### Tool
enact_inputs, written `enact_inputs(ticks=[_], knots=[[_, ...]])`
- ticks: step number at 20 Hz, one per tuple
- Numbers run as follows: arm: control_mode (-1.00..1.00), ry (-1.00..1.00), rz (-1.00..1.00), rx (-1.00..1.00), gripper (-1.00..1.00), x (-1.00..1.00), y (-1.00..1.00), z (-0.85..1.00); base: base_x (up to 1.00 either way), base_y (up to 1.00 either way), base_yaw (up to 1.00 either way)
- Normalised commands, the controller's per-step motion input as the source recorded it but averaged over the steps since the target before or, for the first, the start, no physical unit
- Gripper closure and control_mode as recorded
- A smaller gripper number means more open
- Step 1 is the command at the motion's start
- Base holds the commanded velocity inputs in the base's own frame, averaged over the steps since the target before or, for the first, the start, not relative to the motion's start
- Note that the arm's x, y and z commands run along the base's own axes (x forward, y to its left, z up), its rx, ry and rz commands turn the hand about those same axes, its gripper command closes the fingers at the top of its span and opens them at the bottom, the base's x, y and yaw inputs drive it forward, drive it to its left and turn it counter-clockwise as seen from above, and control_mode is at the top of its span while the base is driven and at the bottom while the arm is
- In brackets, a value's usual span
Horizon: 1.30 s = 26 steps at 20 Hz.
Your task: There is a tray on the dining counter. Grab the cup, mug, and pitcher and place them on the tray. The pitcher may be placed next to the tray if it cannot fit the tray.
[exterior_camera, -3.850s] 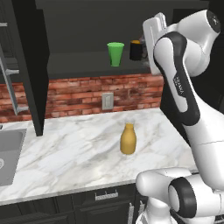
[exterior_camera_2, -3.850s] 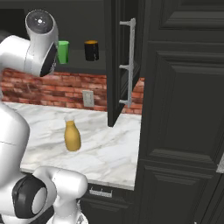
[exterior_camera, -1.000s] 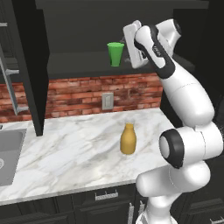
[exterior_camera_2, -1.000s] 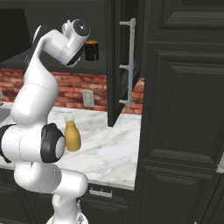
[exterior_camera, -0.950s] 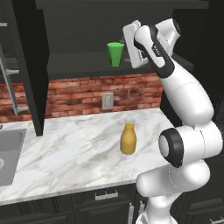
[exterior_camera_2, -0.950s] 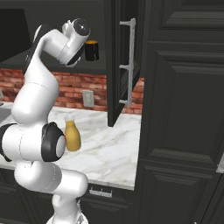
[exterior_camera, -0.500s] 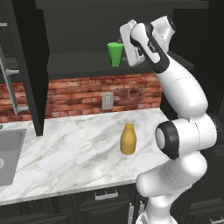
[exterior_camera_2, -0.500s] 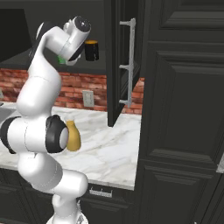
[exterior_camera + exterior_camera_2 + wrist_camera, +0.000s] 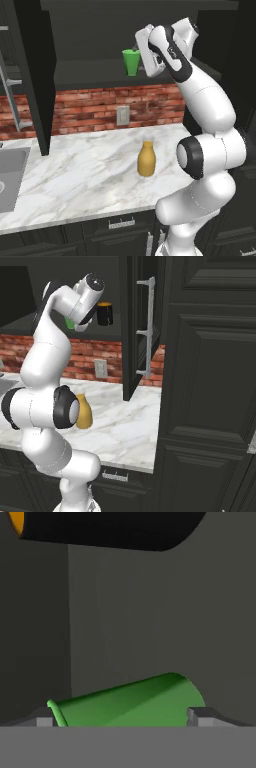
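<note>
The white arm's gripper (image 9: 120,716) has its fingers spread wide around the small bright green cup (image 9: 130,702); ready to squeeze it.

The cup (image 9: 132,61) is bright green. The mug (image 9: 104,313) is black, apparently orange-yellow inside. The pitcher (image 9: 146,159) is yellow-orange. The worktop (image 9: 75,180) is white marble with grey veins, below a red brick backsplash (image 9: 95,110) and dark cabinets (image 9: 210,381).
</note>
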Motion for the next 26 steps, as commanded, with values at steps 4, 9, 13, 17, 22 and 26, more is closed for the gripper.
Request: enact_inputs(ticks=[4, 9, 13, 17, 22, 26], knots=[[-1.0, 0.01, 0.0, 0.0, 1.0, 0.0, 0.04, -0.12, 0.0, 0.0, 0.0], [-1.0, 0.0, 0.0, 0.0, 1.0, -0.02, 0.0, -0.04, 0.0, 0.0, 0.0], [-1.0, -0.1, -0.03, 0.07, 1.0, -0.07, -0.04, -0.12, 0.0, 0.0, 0.0], [-1.0, -0.15, -0.08, 0.13, 1.0, -0.09, -0.11, -0.04, 0.0, 0.0, 0.0], [-1.0, -0.18, -0.12, 0.12, 1.0, -0.07, -0.04, -0.05, 0.0, 0.0, 0.0], [-1.0, -0.15, -0.13, 0.04, 1.0, -0.22, 0.0, 0.0, 0.0, 0.0, 0.0]])
